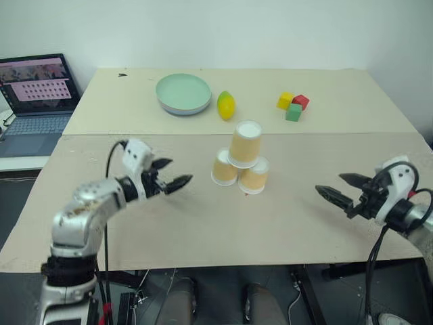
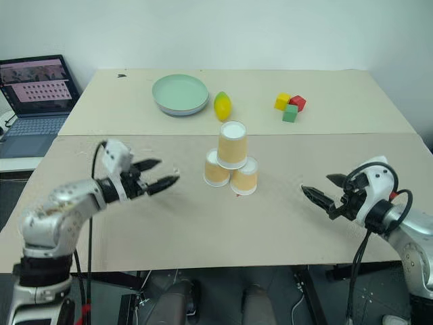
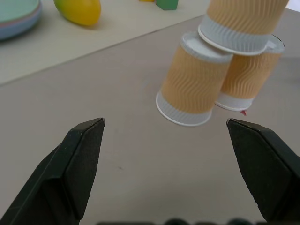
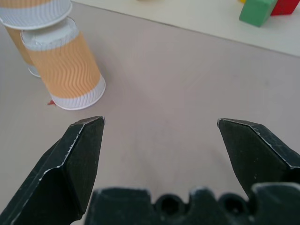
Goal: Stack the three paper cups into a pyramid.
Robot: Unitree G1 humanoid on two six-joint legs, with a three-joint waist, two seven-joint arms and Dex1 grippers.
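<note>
The desk (image 1: pixel 203 230) carries everything, and near its middle stands the pyramid (image 1: pixel 241 159): of the three paper cups, two sit upside down side by side and touching, the left base cup (image 1: pixel 224 168) and the right base cup (image 1: pixel 255 176), with the top cup (image 1: pixel 245 143) resting across their upturned bases. Judging by that, the stacking looks done. Farther back lie a green plate (image 1: pixel 183 93), a yellow lemon-like fruit (image 1: pixel 226 105) just beside it, and a cluster of coloured blocks (image 1: pixel 293 104) off to the right; a laptop (image 1: pixel 37 101) sits beyond the desk's left edge. The left pincer (image 1: pixel 170 175) hovers to the left of the pyramid, jaws spread and holding nothing, pointing toward the cups. The right pincer (image 1: pixel 341 188) is well apart on the right, also spread and empty. The main risk is the left pincer: a sweep toward the centre would likely clip the left base cup and bring the top cup down. The top cup also sits slightly off-centre, so a jolt to the desk could tip it.
</note>
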